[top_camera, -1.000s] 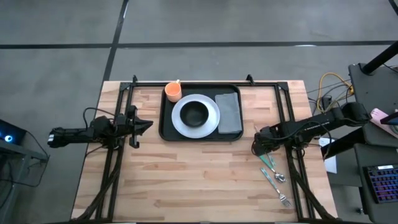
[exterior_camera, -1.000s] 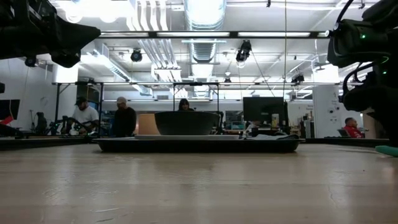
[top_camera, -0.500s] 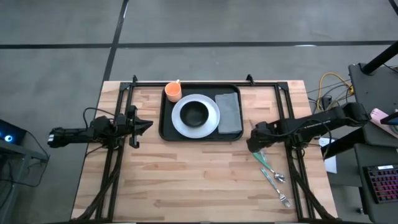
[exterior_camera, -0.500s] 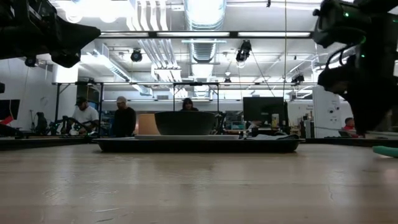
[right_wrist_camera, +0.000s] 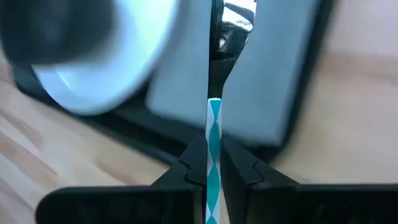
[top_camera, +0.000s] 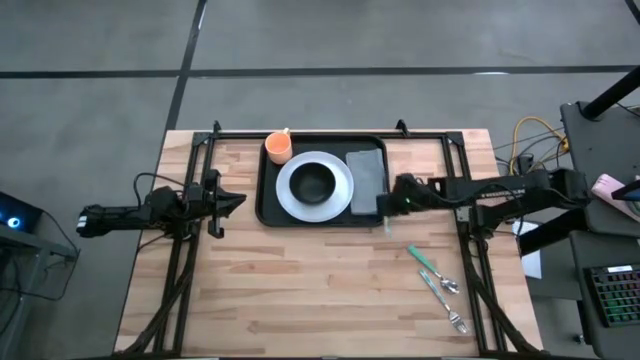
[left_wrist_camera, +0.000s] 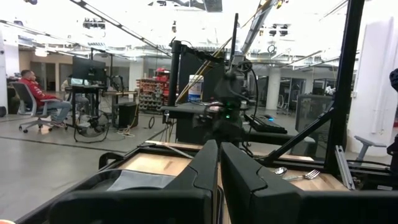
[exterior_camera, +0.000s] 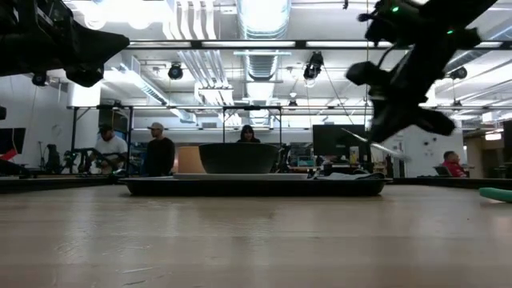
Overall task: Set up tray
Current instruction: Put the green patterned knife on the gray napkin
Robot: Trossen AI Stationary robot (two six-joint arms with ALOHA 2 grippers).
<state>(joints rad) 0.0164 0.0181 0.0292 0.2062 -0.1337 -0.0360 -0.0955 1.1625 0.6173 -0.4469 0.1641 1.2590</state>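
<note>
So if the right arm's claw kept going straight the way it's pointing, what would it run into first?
Most likely the grey napkin on the black tray. The right gripper, jaws shut on a teal-handled utensil, points across the tray's near edge at it. Its height is unclear, so it might pass above.

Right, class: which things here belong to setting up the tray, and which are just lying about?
Job: tray, white plate, black bowl, orange cup, grey napkin, teal-handled utensil gripped in the right hand by the napkin, spare cutlery on the table.
Just about: cables, keyboard, people behind. The left hand waits left of the tray.
</note>
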